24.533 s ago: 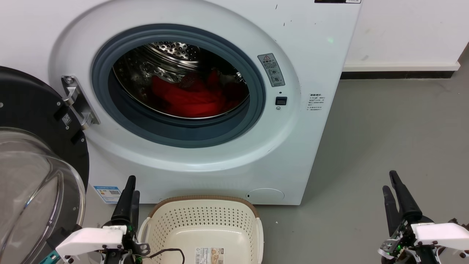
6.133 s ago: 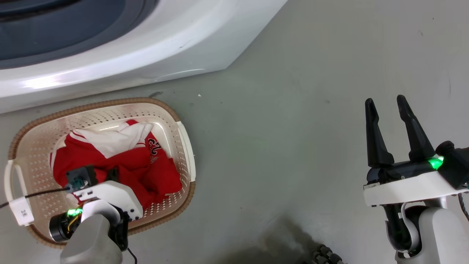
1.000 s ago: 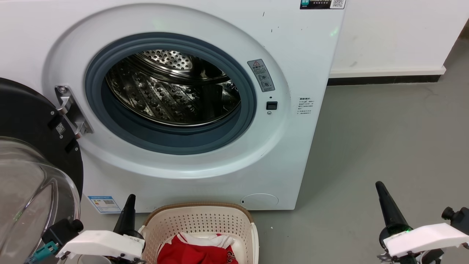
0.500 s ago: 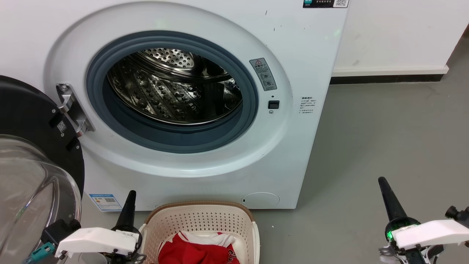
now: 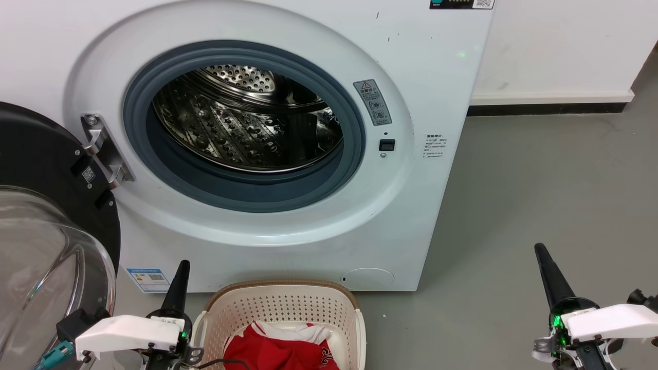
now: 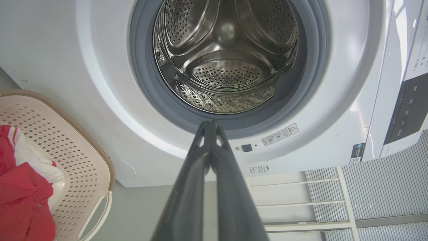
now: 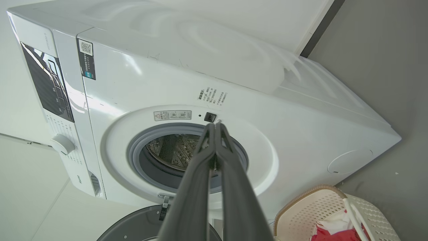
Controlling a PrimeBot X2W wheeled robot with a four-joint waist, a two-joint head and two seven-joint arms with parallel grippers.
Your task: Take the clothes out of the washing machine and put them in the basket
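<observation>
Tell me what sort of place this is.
Probably a laundry corner of a utility room: a front-loading washing machine with its door open, a basket of red clothes, bare grey floor.

A: Your washing machine (image 5: pixel 411 77)?
B: White front-loader. Door (image 5: pixel 46 169) swung open to the left, drum (image 5: pixel 247 128) showing bare perforated steel.
A: And the clothes (image 5: pixel 277 352)?
B: Red and white, bunched in your cream basket (image 5: pixel 282 285), on the floor just before the washer.

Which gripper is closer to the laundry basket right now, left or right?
Left. The left gripper is just beside the basket, off its left rim. The right gripper is well away to the basket's right, with a stretch of grey floor between them.
</observation>
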